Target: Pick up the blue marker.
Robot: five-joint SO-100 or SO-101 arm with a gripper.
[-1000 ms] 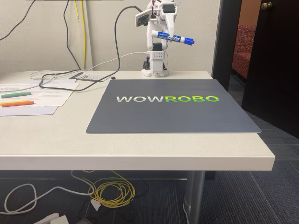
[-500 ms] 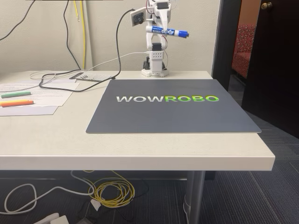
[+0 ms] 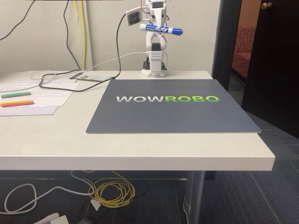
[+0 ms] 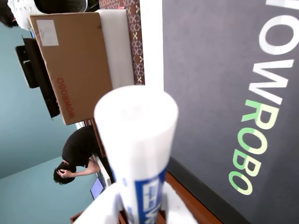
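Observation:
The blue marker, with its white label and white end, hangs roughly level high above the back of the table in the fixed view. My gripper is shut on it around its middle, on the folded-up white arm standing over its base. In the wrist view the blue marker points its white end at the camera, and the white fingers press against it from both sides at the bottom edge. The mat lies far below it.
A dark grey WOWROBO mat covers the middle of the white table. A slim green marker and a slim orange marker lie on papers at the left. Cables run behind. The wrist view shows a cardboard box and a seated person.
The arm has lifted the marker higher and a little to the left, and the marker has levelled out. The gripper has stayed shut on it.

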